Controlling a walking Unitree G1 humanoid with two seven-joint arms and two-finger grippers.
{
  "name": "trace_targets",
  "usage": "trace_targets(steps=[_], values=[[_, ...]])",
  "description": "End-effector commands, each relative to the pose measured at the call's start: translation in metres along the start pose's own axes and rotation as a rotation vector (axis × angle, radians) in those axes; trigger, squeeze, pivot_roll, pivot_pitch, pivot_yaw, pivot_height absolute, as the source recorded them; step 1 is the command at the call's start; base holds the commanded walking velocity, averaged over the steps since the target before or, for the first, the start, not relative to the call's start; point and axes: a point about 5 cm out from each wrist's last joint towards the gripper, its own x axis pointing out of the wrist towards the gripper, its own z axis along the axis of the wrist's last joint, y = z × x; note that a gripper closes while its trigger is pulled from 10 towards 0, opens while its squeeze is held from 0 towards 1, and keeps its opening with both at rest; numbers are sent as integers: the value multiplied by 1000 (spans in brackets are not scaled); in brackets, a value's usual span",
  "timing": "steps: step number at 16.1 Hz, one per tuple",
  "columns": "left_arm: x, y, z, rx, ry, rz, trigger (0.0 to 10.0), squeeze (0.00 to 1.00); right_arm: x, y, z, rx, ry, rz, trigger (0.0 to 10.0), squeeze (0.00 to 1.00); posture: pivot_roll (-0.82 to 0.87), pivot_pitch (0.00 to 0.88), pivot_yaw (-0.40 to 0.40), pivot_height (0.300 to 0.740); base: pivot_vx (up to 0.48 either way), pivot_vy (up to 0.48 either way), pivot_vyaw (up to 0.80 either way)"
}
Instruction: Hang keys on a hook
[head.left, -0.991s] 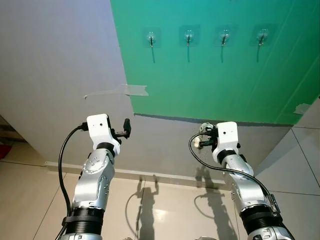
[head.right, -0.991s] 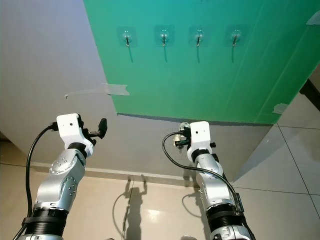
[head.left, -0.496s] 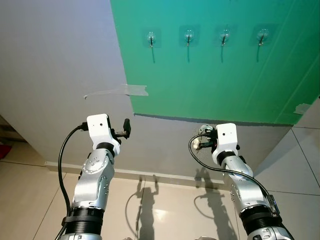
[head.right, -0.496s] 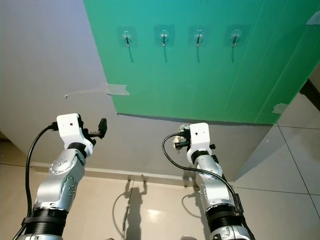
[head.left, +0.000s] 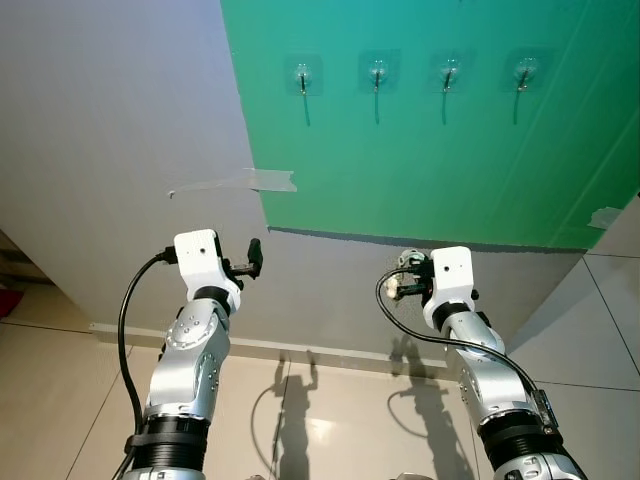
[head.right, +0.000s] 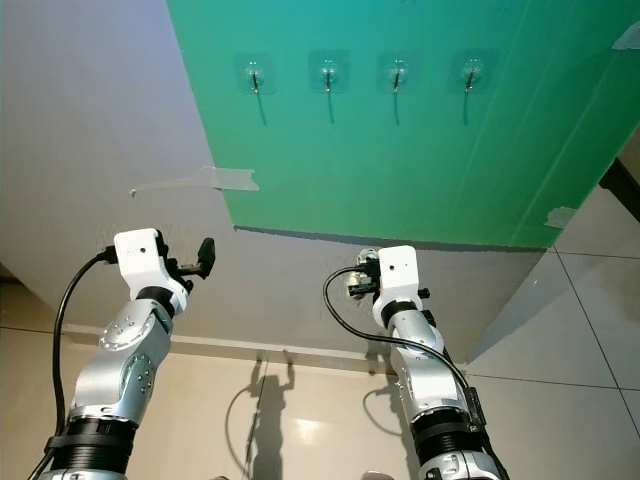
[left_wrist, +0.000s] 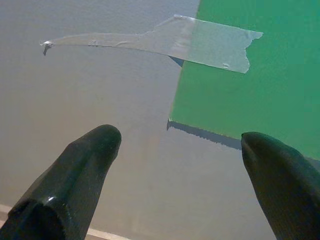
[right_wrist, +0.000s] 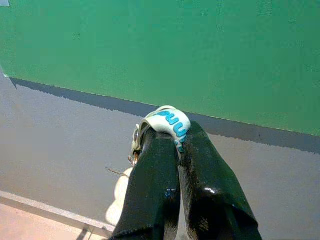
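Several clear stick-on hooks run in a row across the top of a green sheet on the grey wall. My right gripper is shut on the keys, a white loop with blue lettering and a metal ring at its fingertips. It is raised near the sheet's lower edge, well below the hooks, and the keys show beside that wrist. My left gripper stands open with nothing between its fingers, pointing at the sheet's lower left corner. The left gripper is held up at about the same height.
A strip of clear tape holds the sheet's left edge to the grey wall. Another piece of tape is at the sheet's right edge. Beige floor tiles lie below, with a skirting board along the wall.
My right gripper has shifted slightly with the keys held in it. The left arm has barely moved.
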Motion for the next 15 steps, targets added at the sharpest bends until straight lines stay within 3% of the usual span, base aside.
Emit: trace_targets(steps=[1,15], values=[[2,3,0,-6,12,10,10000,0,2,2,3,-4,-16,2,10000,0,-184,0,78,740,0,0,0],[3,-1,-1,11,23,-2,10000,0,3,1,14,-7,-44,5,10000,0,-192,0,80,740,0,0,0]])
